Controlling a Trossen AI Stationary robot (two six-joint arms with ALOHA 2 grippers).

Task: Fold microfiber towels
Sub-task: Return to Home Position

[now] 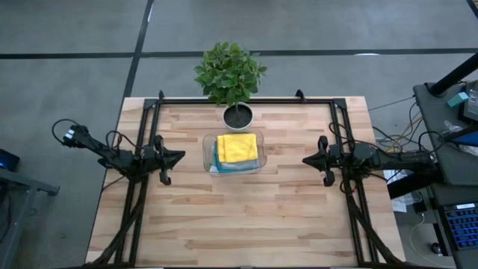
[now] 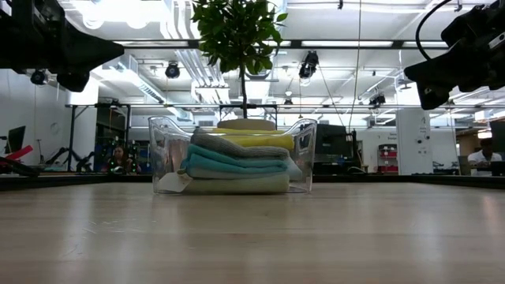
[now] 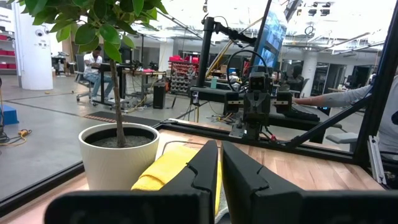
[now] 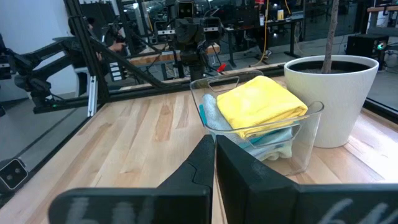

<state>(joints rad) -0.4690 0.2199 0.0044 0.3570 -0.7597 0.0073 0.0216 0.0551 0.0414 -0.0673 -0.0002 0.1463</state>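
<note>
The microfiber towels lie folded in a stack inside a clear plastic tray [image 1: 210, 159] at the table's far middle. The yellow towel [image 1: 237, 147] is on top; below it show a grey one [image 2: 225, 144], a teal one [image 2: 237, 162] and a pale one [image 2: 237, 183] at the bottom. My left gripper [image 1: 181, 157] hovers shut above the table left of the tray, pointing toward it. My right gripper [image 1: 305, 160] hovers shut to the tray's right, also pointing at it. Both hold nothing.
A potted plant in a white pot [image 1: 238, 116] stands just behind the tray. A black frame [image 1: 246, 101] runs along the table's far edge and down both sides. Bare wood [image 1: 246, 217] spreads between the tray and the near edge.
</note>
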